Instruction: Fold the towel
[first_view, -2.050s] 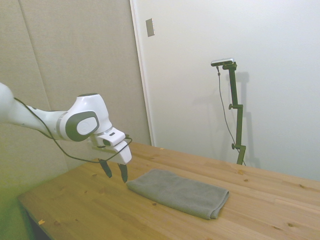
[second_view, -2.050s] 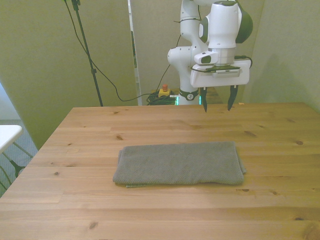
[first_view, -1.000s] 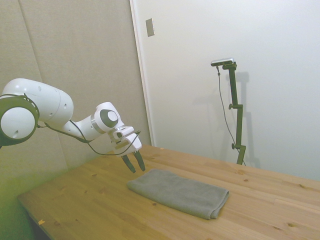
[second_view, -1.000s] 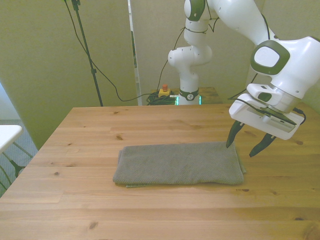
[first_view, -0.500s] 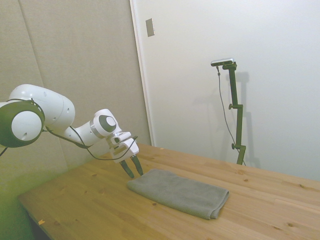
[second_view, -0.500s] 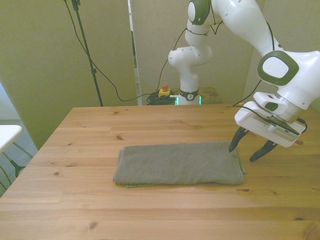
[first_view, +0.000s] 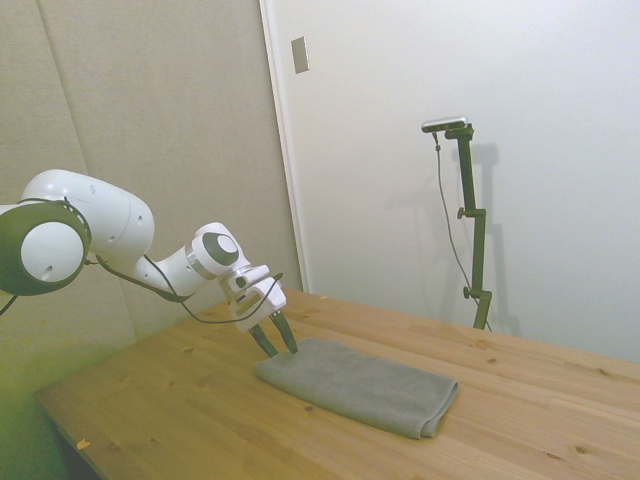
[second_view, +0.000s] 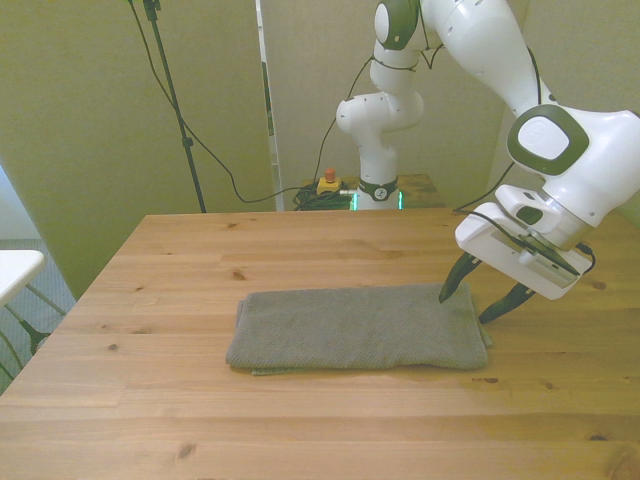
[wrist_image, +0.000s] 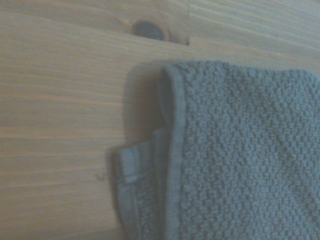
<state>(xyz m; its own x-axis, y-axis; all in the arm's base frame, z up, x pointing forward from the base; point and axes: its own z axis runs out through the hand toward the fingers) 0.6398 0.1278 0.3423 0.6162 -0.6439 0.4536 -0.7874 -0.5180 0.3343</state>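
**A:** Where do you stand with the cloth?

**B:** Your plain grey terry towel (second_view: 358, 326), a thick layered rectangle, lies flat near the middle of the pale wooden plank table (second_view: 300, 430), long side running across the front view. It is already doubled over: the wrist view shows a hemmed upper layer (wrist_image: 235, 150) with a lower layer peeking out from under its edge, beside a dark knot in the wood (wrist_image: 148, 30).

**A:** And the arm?

**B:** Your white two-finger gripper (second_view: 478, 295) hangs tilted over the towel's short end on the front view's right. The jaws are spread wide and hold nothing. One dark fingertip (second_view: 447, 290) sits at or just above the far corner of the cloth; the other is off the short edge, over bare wood. I can't tell whether either tip is touching. In the side view the gripper (first_view: 277, 342) is right at the towel's (first_view: 358, 384) far, left end.

**A:** So which step is this?

**B:** I'd call it the approach to the grasp; no new fold has begun. Next, you'd want to lower until one finger slides under the edge and the other comes down on top, then close on the whole stack. The offset lower layer is the risk: pinch too shallow and you may lift only the top ply.
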